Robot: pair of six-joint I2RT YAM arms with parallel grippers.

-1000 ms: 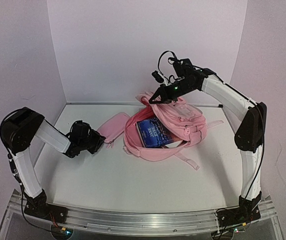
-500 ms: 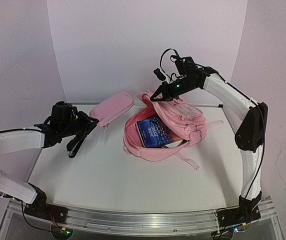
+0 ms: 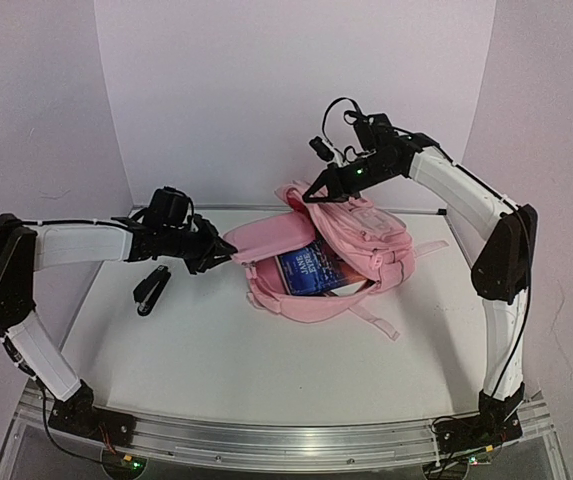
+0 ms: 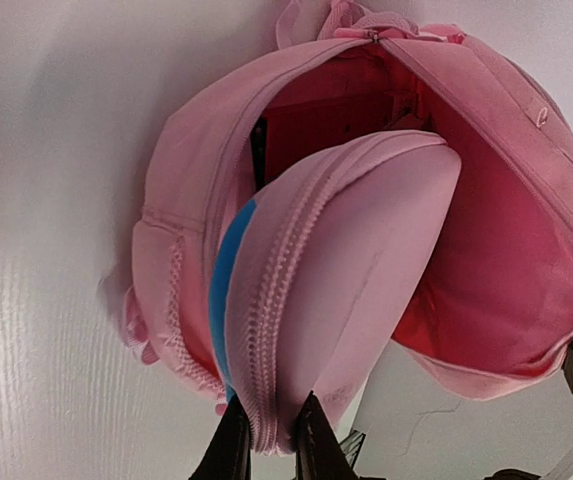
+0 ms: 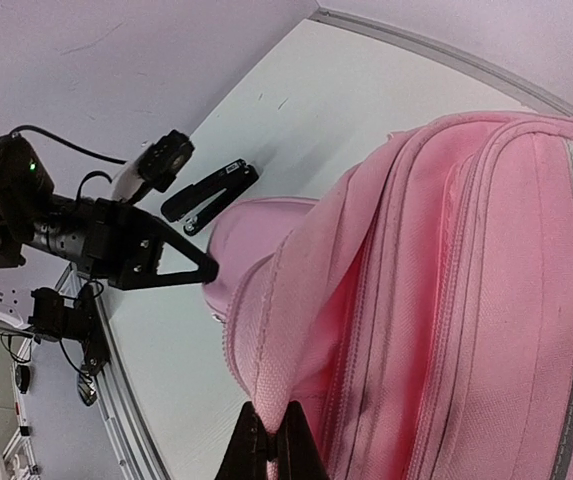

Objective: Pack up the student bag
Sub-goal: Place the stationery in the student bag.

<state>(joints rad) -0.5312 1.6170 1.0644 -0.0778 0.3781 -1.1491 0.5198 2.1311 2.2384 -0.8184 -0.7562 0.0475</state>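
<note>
Left tool [image 4: 269, 435] pinching pouch [image 4: 351, 290], right tool [image 5: 271, 440] bag [image 5: 466, 300]

White table [image 3: 266, 360] in front of me, white walls at its back and sides. Lying directly on it: the pink student bag [image 3: 371, 240], right of centre toward the back, its straps trailing toward me. A black stapler [image 3: 152, 290] sits well apart on the left.

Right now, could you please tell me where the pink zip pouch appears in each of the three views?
Top external: pink zip pouch left of centre, held by the left pincer, its far end at the mouth of the student bag.
Left wrist: fills the middle, zip facing left.
Right wrist: centre-left, peeking out beside the bag.
Shared landmark: the student bag, in all three.
</note>
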